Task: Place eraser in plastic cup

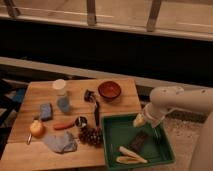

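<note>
While dark wall fills the upper frame, the wooden tabletop (pixel 75 86) spans the lower left. The translucent plastic cup (pixel 62 95) stands at its upper left, and the flat dark eraser (pixel 138 140) lies in the glossy green tray (pixel 116 134) at lower right. The gripper (pixel 140 120) hovers over the tray's upper edge; whether it is spread or closed cannot be told.

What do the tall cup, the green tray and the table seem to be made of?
Tall cup: likely clear plastic, translucent, bluish below.
Tray: probably plastic, uniform green, smooth.
Table: looks wooden, light brown, matte.
The claw hangs at the tray's far edge.
</note>
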Controlling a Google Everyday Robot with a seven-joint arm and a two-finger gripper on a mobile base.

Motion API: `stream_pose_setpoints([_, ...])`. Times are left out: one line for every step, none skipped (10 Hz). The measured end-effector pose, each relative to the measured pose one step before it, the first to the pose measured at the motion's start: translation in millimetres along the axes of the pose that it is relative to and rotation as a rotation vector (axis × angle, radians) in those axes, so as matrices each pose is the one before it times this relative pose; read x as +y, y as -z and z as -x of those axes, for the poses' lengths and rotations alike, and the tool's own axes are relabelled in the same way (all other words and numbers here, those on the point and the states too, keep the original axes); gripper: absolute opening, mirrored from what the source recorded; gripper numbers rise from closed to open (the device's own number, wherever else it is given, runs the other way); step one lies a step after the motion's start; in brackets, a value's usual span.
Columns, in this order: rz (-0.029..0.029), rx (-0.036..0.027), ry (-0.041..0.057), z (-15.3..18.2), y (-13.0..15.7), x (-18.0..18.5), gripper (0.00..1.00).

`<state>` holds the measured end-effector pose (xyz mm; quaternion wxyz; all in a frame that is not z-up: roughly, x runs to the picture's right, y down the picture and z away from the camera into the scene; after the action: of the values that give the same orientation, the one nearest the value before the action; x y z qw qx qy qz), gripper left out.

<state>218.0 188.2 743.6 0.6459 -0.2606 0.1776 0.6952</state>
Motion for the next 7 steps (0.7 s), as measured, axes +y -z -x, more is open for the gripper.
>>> stream_pose_setpoints([-0.00003, -0.00053, 0.00036, 0.49, 0.13, 0.70, 0.65])
stream_pose_setpoints([-0.00012, 0.00009, -0.00070, 0.00, -0.02, -0.12, 0.65])
stream_pose_setpoints([-0.00002, 0.00007, -0.00282, 0.18, 0.07, -0.71, 0.65])
stream_pose_setpoints([0.00194, 0.00925, -0.01312, 1.31, -3.08, -1.25, 0.65])
stream_pose_setpoints([0.01172, 0.01676, -0.01889, 1.16, -9.06, -0.54, 0.65])
stream_pose_setpoints([0.00339, 0.01425, -0.01687, -0.67, -7.70, -5.66, 0.65])
stream_pose_setpoints([-0.00084, 0.01011, -0.01375, -0.36, -3.27, -4.50, 0.65])
